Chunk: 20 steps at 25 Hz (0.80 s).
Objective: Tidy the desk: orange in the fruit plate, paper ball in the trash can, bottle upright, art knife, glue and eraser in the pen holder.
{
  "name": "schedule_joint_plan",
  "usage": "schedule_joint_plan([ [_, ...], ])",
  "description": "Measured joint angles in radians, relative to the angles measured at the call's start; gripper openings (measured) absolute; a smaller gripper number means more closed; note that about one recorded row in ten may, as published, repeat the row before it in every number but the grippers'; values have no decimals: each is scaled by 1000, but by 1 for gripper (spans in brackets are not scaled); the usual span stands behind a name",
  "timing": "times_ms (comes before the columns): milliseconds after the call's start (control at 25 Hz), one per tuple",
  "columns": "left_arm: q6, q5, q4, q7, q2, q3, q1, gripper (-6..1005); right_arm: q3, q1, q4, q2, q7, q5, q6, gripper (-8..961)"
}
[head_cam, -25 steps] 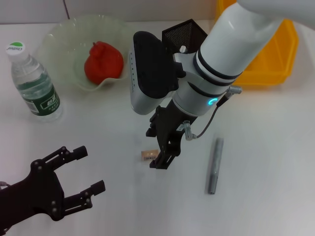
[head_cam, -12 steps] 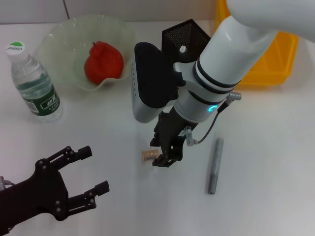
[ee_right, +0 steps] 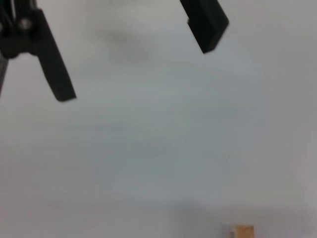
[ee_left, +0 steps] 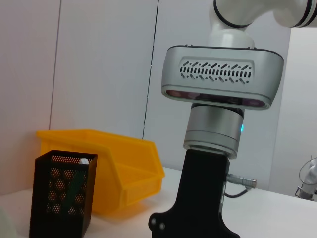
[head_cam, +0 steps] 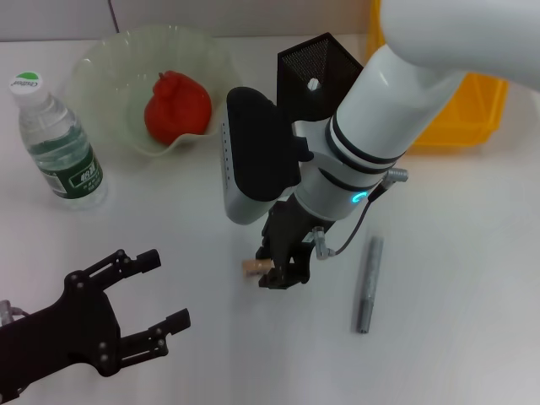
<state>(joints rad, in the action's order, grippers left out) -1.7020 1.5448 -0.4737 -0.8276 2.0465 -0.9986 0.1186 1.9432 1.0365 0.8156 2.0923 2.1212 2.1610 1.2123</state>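
The eraser (head_cam: 252, 267) lies on the desk, close to the right gripper (head_cam: 283, 268), whose fingers are half open and closing, well below the pen holder (head_cam: 316, 63).

Head view: we look from above, forward and steeply down, onto the whole white desk (head_cam: 472, 278), from the bottle (head_cam: 59, 143) across to the yellow bin (head_cam: 456, 118).

Left wrist view: we sit low, close to desk level, facing sideways across the desk; the right arm's camera housing (ee_left: 222, 75) fills the middle at close range, with the mesh holder (ee_left: 62, 201) and the yellow bin behind it, all shared with the head view.

Right wrist view: we look at bare desk from very near, two dark fingertips (ee_right: 205, 22) at the frame's edge; the eraser (ee_right: 241, 231) at the opposite edge is shared with the head view.
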Motion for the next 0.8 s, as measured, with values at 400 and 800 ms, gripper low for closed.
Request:
schedule_joint_plan([
  [400,0,0,-2,4,4,0,3,844,2,-8,-5,0,-8,-18,-24,178],
  [800,-1,0,-5,2,5,3,14,844,-71,-58,72,-6,30,29,-1,120],
])
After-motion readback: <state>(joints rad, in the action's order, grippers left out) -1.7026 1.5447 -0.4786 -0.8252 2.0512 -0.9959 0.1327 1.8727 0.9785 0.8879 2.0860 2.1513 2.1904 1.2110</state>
